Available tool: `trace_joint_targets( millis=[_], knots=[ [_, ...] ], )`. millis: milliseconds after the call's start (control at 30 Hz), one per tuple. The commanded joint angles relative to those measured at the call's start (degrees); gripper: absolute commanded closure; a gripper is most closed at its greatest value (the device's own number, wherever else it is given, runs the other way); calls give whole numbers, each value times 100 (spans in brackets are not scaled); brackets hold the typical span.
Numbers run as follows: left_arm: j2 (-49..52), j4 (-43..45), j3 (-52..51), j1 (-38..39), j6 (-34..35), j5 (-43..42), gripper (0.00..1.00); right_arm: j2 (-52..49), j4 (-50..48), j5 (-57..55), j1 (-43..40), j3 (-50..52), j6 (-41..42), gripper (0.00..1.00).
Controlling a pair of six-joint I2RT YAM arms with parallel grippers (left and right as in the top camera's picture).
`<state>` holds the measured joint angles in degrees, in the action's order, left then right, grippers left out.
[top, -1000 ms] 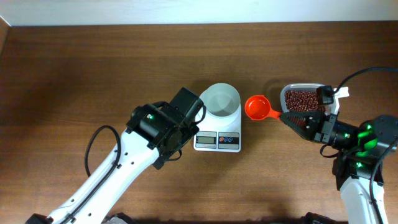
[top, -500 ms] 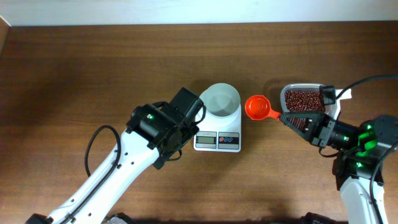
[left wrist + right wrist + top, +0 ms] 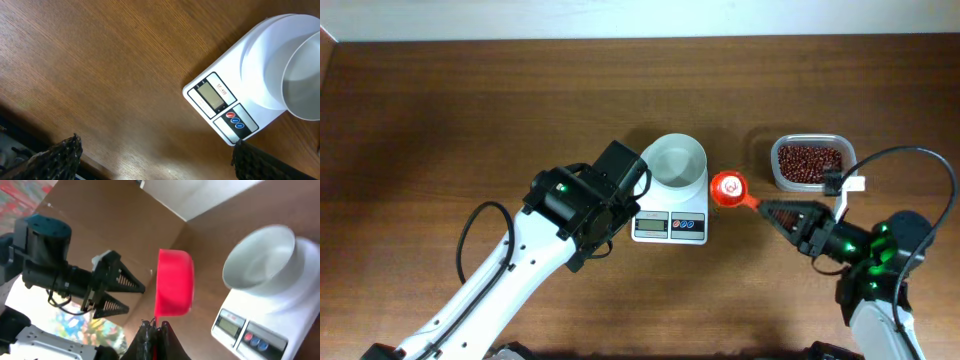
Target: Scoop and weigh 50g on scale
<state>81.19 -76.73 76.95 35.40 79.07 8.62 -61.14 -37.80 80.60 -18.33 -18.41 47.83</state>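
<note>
Overhead: brown wood-grain bench (image 3: 470,110), white strip (image 3: 640,18) along far edge; left hand (image 3: 155,147) wide, empty, beside scale (image 3: 670,225); right hand (image 3: 766,207) pinching red scoop (image 3: 727,187).

Scale (image 3: 222,107) lies slantwise on the wooden surface (image 3: 100,75), right of centre. Grey display (image 3: 210,97) faces up, digits not legible; a red button (image 3: 230,115) and blue buttons (image 3: 238,124) sit beside it. White bowl (image 3: 300,85) stands on the scale, cut by the right edge. Left end effector (image 3: 155,160) is spread wide, its dark fingers (image 3: 55,157) at the bottom corners, apart from the scale
</note>
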Motion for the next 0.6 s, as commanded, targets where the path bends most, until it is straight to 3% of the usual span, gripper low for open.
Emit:
trace_joint_targets(
  millis=[0, 167, 200, 267, 367, 567],
  knots=[
    [-79, -9, 79, 7, -50, 107, 1, -13, -57, -507, 24, -610, -111, 96],
    [-79, -9, 79, 7, -50, 107, 1, -1014, 398, -2133, 39, -1687, -223, 96],
    [-79, -9, 79, 7, -50, 107, 1, -1318, 922, -2308, 39, -2225, -463, 96],
    [-79, -9, 79, 7, -50, 107, 1, -1515, 2238, -2492, 136, -3112, -1250, 96],
    [-79, -9, 79, 7, -50, 107, 1, -1508, 5722, -3926, 920, -4518, -2957, 96],
    [-79, -9, 79, 7, -50, 107, 1, -455, 9169, -5392, 1152, -4861, -3432, 96]
  ],
)
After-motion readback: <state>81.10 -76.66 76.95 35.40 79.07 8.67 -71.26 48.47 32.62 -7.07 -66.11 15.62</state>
